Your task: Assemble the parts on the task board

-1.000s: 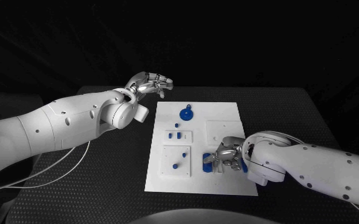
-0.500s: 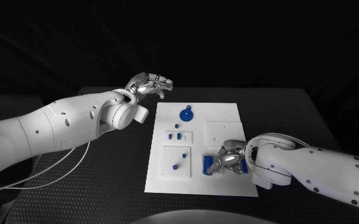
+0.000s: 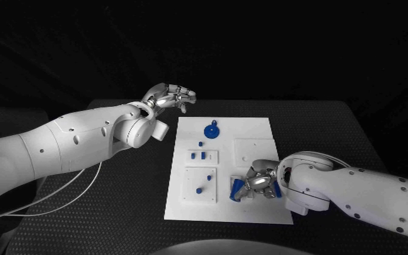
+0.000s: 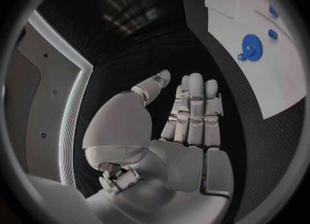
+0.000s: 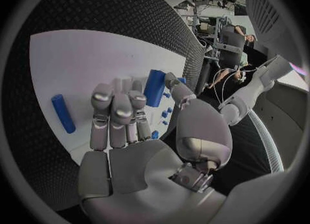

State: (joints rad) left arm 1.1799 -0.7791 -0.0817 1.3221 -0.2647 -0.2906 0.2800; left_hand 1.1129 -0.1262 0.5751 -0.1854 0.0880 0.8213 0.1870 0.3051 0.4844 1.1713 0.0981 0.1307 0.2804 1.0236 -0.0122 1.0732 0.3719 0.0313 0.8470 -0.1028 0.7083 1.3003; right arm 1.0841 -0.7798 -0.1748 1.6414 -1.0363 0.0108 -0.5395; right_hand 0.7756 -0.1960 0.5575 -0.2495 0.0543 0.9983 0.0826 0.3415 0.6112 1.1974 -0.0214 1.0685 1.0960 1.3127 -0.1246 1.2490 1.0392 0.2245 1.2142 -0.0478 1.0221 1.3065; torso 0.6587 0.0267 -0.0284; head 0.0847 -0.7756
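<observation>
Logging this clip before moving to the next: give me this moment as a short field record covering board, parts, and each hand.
board: white rectangular task board on the black table
far part: round blue gear-like part lying near the board's far end
near part: long blue block by the right hand's fingers; grip unclear
left hand: raised off the board's far left corner, holding nothing
right hand: low over the board's near right area

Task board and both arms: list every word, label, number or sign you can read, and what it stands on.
None can be read.
White rectangular task board: no print shows; it carries plain blue plastic parts such as the round blue gear.
White arms and silver left hand and right hand: no lettering shows.
</observation>
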